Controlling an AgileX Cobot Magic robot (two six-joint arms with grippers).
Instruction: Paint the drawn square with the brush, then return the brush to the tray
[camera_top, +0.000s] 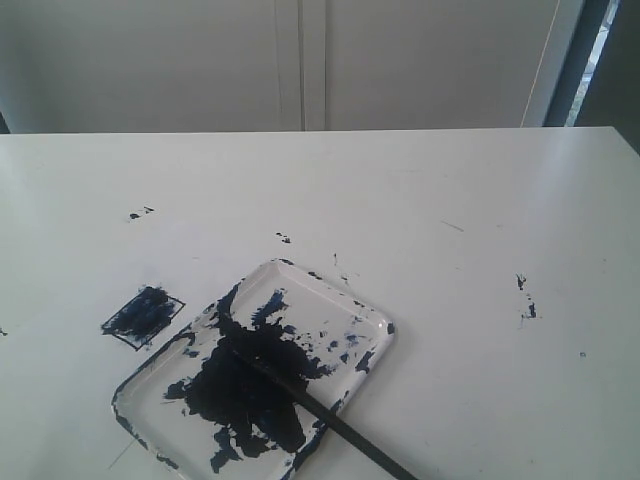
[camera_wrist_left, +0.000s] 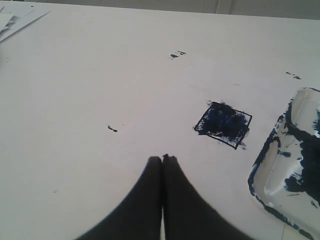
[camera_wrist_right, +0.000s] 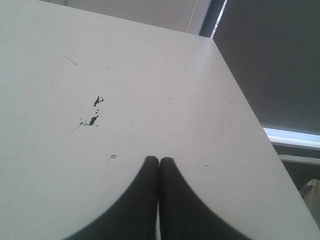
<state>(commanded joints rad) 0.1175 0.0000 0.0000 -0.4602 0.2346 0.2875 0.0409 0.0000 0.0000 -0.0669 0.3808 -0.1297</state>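
drawn square (camera_top: 143, 316) filled dark blue, on counter (camera_top: 450, 200) at 9 o'clock of tray (camera_top: 372, 318). brush (camera_top: 320, 412) lies tip in tray blot, handle overhanging rim toward 5 o'clock. left jaws, right jaws clenched, empty. task looks complete, nothing left

This is looking like a bare lab or test room, though the views are showing little of it. A plain white table (camera_top: 450, 180) is filling the scene, dotted with paint specks (camera_top: 525, 298) and carrying a paint-smeared tray (camera_top: 300, 285), with flat white panels (camera_top: 300, 60) standing behind.
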